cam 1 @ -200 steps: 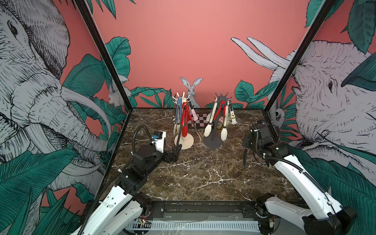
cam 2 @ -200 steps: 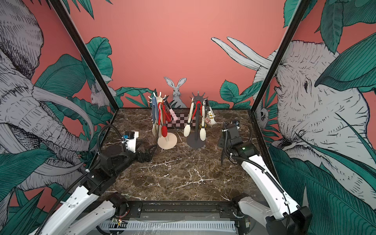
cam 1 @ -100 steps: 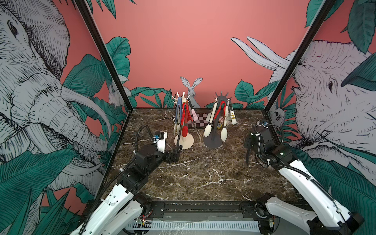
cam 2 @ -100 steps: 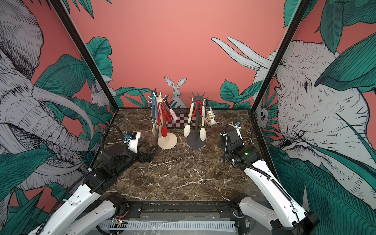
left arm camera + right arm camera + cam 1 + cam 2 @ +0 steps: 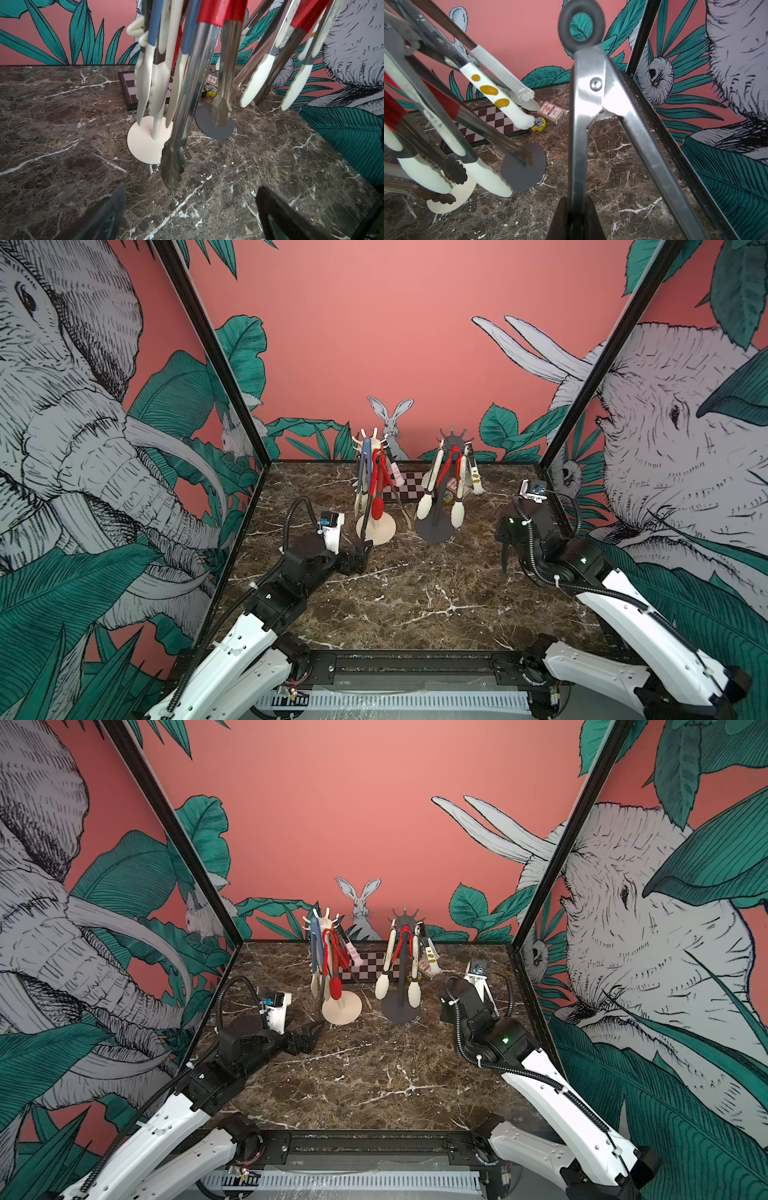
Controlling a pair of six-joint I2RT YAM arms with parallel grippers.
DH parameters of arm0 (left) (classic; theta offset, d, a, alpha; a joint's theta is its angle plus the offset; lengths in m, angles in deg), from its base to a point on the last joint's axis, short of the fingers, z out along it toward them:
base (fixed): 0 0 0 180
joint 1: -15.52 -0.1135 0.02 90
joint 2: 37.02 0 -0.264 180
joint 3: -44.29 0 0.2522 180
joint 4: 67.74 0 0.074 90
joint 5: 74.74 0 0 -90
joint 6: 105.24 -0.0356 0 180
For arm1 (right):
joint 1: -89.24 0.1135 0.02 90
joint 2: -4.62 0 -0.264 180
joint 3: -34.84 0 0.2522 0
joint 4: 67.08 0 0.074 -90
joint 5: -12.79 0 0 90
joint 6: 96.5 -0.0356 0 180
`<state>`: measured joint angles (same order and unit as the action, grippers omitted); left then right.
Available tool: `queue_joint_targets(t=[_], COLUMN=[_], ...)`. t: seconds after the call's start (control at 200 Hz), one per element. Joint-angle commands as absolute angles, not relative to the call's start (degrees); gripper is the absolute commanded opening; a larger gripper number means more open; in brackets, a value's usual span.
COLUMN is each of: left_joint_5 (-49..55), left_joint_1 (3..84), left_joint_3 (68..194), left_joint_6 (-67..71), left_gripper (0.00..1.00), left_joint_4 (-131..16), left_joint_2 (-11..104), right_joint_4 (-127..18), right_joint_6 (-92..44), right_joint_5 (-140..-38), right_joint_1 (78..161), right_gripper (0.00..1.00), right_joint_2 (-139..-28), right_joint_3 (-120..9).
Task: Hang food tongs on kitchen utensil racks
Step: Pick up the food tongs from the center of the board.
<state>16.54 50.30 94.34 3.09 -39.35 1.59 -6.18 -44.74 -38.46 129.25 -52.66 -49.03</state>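
Note:
Two kitchen utensil racks stand at the back: a cream one and a dark grey one. Several food tongs hang from both, with red, cream, blue and bare metal arms. My left gripper is open low over the marble, just in front of the cream base, with a hanging metal tong tip close ahead. My right gripper is shut on one arm of plain metal tongs, whose black ring end points away from it. It hovers right of the dark rack.
A brown-and-pale-pink checkered board lies flat behind the racks. A card box and a small yellow piece sit beside it. A black frame post and the printed wall run close on the right.
The right arm's lower links have swung outward to the right while its wrist stayed about where it was. The left arm has edged slightly to the right. Neither gripper has changed state.

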Motion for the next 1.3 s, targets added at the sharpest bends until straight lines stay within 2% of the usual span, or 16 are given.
queue_joint_targets(t=[0.0,0.505,1.295], left_joint_5=[17.7,18.5,20.8], left_joint_1=[50.3,50.4,50.3], left_joint_3=[93.2,91.8,89.2], left_joint_6=[3.7,4.0,4.3], left_gripper=[0.99,0.99,0.99], left_joint_4=[-40.5,-40.9,-38.4], left_joint_2=[1.6,2.2,-1.3], right_joint_4=[-4.2,-0.6,-9.2], right_joint_6=[-46.7,-50.8,-50.0], right_joint_5=[-34.0,-27.4,-26.3], right_joint_1=[130.9,138.4,146.3], right_gripper=[0.0,0.0,0.0], right_joint_2=[-52.0,-50.0,-54.2], right_joint_3=[-51.9,-53.7,-53.7])
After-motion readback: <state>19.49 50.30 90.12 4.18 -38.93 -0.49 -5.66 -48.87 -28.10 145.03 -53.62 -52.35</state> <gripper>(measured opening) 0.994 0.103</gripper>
